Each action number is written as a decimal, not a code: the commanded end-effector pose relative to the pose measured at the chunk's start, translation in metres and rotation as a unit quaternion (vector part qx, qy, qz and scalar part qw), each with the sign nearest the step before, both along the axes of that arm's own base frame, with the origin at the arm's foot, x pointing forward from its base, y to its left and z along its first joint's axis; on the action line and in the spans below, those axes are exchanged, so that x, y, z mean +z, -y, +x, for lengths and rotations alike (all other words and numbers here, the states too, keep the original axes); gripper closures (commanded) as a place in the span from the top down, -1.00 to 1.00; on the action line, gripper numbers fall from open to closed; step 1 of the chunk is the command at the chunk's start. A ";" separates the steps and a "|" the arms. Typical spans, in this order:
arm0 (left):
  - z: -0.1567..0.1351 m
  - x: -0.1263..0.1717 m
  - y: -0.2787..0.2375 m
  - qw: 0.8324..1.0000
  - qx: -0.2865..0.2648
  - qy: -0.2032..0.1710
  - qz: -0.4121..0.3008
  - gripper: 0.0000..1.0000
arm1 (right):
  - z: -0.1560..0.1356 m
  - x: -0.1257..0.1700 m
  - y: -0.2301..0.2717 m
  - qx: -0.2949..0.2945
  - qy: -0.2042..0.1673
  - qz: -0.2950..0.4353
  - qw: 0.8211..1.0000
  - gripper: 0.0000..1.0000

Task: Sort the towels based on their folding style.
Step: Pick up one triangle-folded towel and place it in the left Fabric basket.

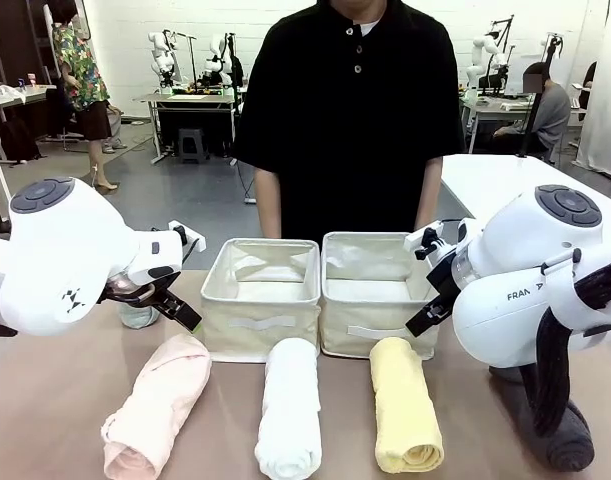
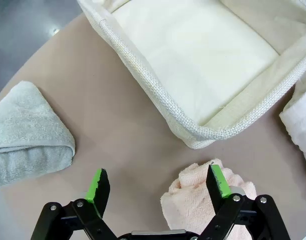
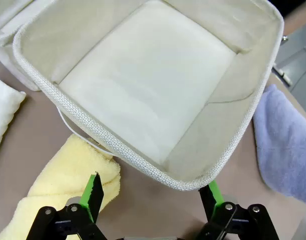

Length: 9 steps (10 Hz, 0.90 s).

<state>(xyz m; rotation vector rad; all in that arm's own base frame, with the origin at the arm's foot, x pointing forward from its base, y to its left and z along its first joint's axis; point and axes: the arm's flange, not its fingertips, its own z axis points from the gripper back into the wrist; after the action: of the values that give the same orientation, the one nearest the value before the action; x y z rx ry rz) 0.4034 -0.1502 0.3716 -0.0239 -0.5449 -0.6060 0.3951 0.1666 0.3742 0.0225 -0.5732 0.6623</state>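
Green pads stand wide apart on my left gripper (image 2: 158, 181) with nothing between them. It hovers above the far end of the pink towel (image 2: 203, 200), one pad over the terry and the other over bare table. My right gripper (image 3: 151, 190) is just as spread and empty, poised low in front of the right bin (image 3: 142, 160), with the yellow towel (image 3: 67, 185) under one pad.

I judge the first pick to be the step in hand. To do it well I'd centre the jaws across a roll's width, come down square, and pinch deep enough to catch every layer so it doesn't unwind.

Pink, the white towel (image 1: 290, 405), yellow and the dark grey towel (image 1: 560, 440) lie as cylinders in a near row before the two bins. The teal-green towel (image 2: 27, 135), folded to a point, lies left of the left bin (image 1: 262, 300). The light blue towel (image 3: 285, 150) lies right of the right bin, and I can't make out its fold.
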 end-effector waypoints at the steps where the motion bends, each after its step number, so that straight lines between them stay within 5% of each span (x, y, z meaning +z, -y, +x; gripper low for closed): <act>1: 0.000 0.000 0.000 1.000 0.000 0.000 0.000 1.00 | 0.000 0.000 0.000 0.000 0.000 0.000 1.000 1.00; 7: 0.000 0.000 0.000 1.000 0.000 0.000 0.000 1.00 | 0.000 0.000 0.000 0.000 0.000 0.000 1.000 1.00; 9: -0.024 0.112 -0.004 0.999 -0.020 0.041 0.028 1.00 | -0.032 0.092 -0.026 0.004 0.037 -0.024 0.999 1.00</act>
<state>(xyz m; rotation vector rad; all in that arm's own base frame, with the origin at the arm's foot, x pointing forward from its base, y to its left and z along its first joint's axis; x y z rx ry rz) 0.3988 -0.1490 0.4219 -0.0004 -0.5950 -0.6276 0.3846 0.1767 0.4138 -0.0107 -0.6113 0.6930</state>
